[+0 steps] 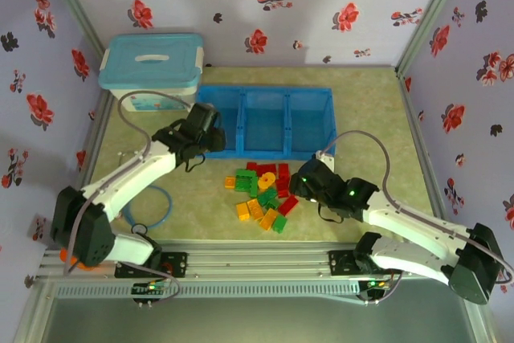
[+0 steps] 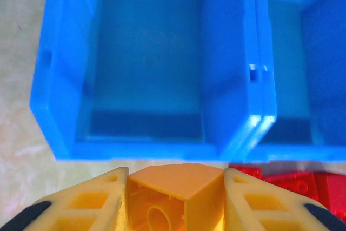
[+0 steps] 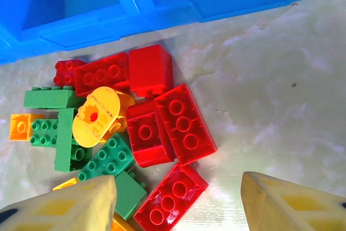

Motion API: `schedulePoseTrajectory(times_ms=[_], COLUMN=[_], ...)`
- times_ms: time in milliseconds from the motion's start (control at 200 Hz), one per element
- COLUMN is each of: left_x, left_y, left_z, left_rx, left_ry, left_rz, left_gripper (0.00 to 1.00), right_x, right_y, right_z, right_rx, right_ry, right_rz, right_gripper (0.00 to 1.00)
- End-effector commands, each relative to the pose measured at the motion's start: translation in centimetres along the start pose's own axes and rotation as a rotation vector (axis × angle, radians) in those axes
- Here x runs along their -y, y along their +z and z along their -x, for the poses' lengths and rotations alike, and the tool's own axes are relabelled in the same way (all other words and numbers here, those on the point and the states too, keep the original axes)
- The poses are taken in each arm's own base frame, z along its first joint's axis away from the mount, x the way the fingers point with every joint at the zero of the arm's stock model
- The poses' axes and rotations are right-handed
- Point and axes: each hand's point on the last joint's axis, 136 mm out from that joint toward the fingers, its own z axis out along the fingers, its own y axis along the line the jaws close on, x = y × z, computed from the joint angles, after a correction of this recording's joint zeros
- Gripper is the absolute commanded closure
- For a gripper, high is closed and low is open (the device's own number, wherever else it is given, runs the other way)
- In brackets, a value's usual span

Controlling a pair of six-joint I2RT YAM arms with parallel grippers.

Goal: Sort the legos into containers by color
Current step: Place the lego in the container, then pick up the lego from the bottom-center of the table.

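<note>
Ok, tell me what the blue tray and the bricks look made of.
Bright-blue three-compartment tray: moulded plastic, probably; smooth, slightly glossy, with highlights along its rim. Red studded bricks: hard glossy plastic, seemingly; light glints on studs and edges.

We see 3 walls papered pale lilac w/ red & black flowers: back wall (image 1: pixel 265 6) at 12 o'clock, left wall (image 1: pixel 32 78) at 9, right wall (image 1: pixel 474 94) at 3. Grey metal posts (image 1: pixel 422 18) mark the back corners. The bench (image 1: pixel 369 94) has a mottled green-beige top, w/ a ribbed metal rail (image 1: pixel 257 261) along its 6 o'clock edge. A pale-blue lidded storage box (image 1: pixel 151 70) sits at approx 10 o'clock. Light is soft & even.
</note>
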Motion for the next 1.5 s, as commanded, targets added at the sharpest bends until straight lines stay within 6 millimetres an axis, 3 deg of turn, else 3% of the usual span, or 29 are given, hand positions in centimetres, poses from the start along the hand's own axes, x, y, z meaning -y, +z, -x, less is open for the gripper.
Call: schedulePoseTrajectory(times_ms=[0, 200, 230, 285, 330, 365, 590, 820, 1150, 1340, 1495], left_x=[-0.5, -1.1, -1.2, -1.1, -1.0, -1.0, -0.9, -1.4, -5.4, -7.1, -7.8], left_y=[1.3, 3.6, 3.8, 3.9, 3.6, 3.2, -0.7, -4.2, -6.4, -7.7, -8.0], left_z=[1.0, 2.7, 2.8, 3.1, 3.4, 3.7, 4.2, 0.1, -7.1, -8.9, -9.8], left_rx=[-0.051, -0.072, -0.08, -0.083, -0.079, -0.074, 0.001, 0.044, 0.036, 0.059, 0.054], left_ry=[0.053, 0.018, 0.015, 0.014, 0.016, 0.013, -0.022, -0.054, -0.106, -0.151, -0.162], left_rz=[0.02, 0.029, 0.026, 0.024, 0.022, 0.02, -0.023, -0.077, -0.022, -0.021, -0.017], left_gripper=[0.63, 0.61, 0.56, 0.35, 0.21, 0.18, 0.15, 0.16, 0.17, 0.17, 0.17], right_x=[-0.9, -1.7, -1.9, -2.2, -2.5, -2.8, -4.6, -8.0, -12.7, -14.8, -14.8], right_y=[-0.1, 0.0, 0.0, -0.1, -0.2, -0.3, -0.5, -0.6, 1.1, 3.6, 5.0], right_z=[0.4, 0.2, 0.1, 0.1, 0.1, 0.0, -0.6, -2.7, -6.9, -9.8, -11.0], right_rx=[0.02, 0.006, 0.002, 0.0, 0.001, 0.0, -0.011, -0.082, -0.191, -0.279, -0.318], right_ry=[0.017, -0.004, -0.011, -0.022, -0.031, -0.039, -0.104, -0.221, -0.389, -0.442, -0.468], right_rz=[0.015, 0.02, 0.022, 0.022, 0.022, 0.022, 0.02, 0.045, -0.001, -0.027, -0.09], right_gripper=[0.37, 0.37, 0.37, 0.36, 0.35, 0.35, 0.34, 0.33, 0.31, 0.39, 0.42])
